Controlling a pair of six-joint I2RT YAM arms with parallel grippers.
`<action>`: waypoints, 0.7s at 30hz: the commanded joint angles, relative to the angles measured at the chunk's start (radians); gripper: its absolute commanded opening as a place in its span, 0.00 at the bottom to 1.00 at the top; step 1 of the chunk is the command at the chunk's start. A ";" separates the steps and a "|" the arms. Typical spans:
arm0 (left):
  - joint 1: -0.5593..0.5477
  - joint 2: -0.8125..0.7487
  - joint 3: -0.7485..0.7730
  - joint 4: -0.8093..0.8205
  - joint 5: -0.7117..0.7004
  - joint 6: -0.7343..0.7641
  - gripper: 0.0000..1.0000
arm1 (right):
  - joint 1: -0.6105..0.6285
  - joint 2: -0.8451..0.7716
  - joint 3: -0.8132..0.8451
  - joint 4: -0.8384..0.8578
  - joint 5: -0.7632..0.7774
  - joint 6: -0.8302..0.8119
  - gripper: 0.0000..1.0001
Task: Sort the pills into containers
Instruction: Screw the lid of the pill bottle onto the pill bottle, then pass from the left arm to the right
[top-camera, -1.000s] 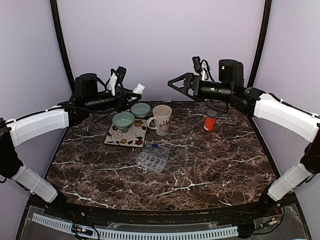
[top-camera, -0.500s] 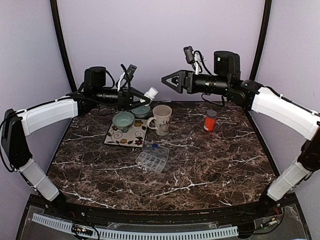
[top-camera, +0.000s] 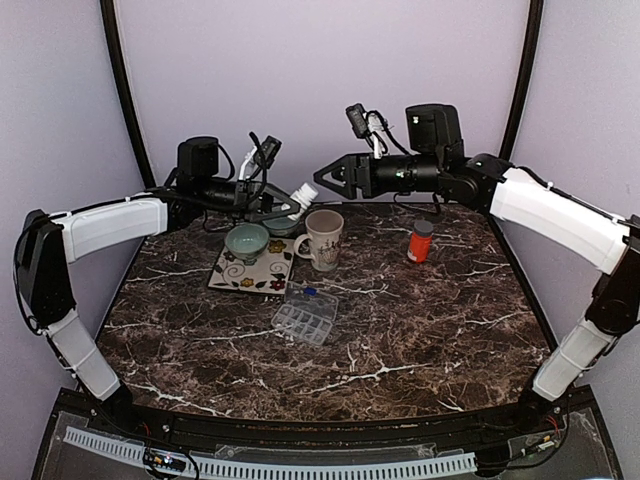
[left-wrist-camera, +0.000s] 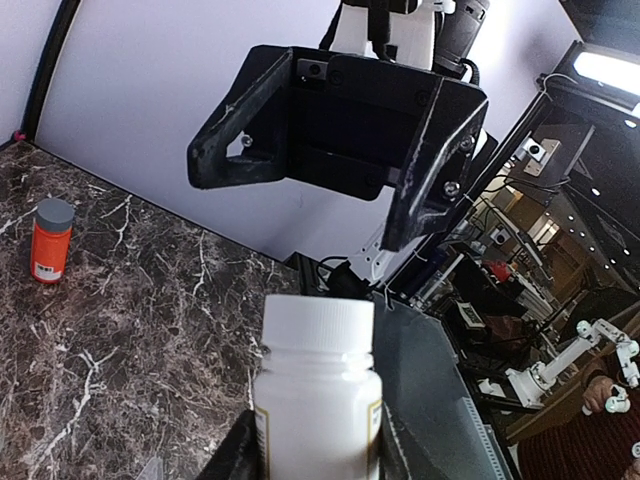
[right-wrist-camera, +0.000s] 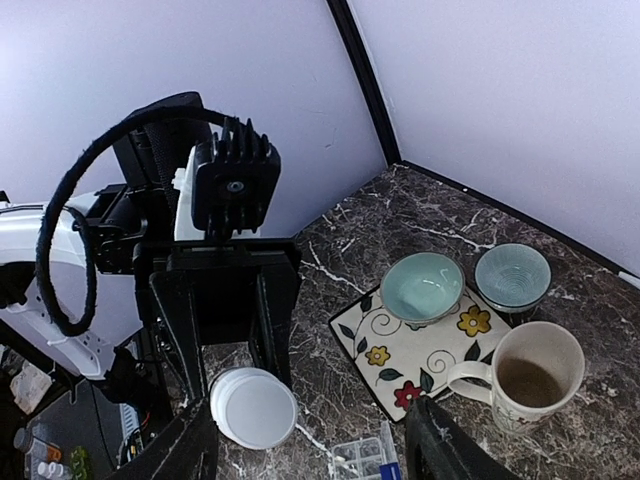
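Pill bottle (top-camera: 298, 194) clamped in left gripper (top-camera: 283, 205), upper centre; right gripper (top-camera: 330, 178), part-open and empty, best centred on cap (right-wrist-camera: 253, 407) before closing.

Overall light: soft and even from above, lilac walls evenly lit in the top view.
Shadows: faint, short ones beside the mug (top-camera: 322, 240) and orange bottle (top-camera: 421, 241) on the dark marble surface (top-camera: 400, 320).
Glare: a ceiling lamp (left-wrist-camera: 610, 72) blows out at upper right of the left wrist view.
Focus: the close-up white bottle (left-wrist-camera: 318, 400) is slightly soft.
Highlights: its cap (right-wrist-camera: 253, 407) is nearly washed out in the right wrist view.
Distortion: the top view's frame posts bow at the edges.
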 joint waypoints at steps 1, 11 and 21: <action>0.011 0.007 0.035 0.105 0.080 -0.086 0.00 | 0.017 0.043 0.053 -0.014 -0.058 -0.005 0.63; 0.014 0.030 0.034 0.185 0.110 -0.158 0.00 | 0.024 0.073 0.083 -0.020 -0.125 0.016 0.61; 0.016 0.052 0.037 0.239 0.129 -0.201 0.00 | 0.024 0.113 0.127 -0.032 -0.181 0.029 0.47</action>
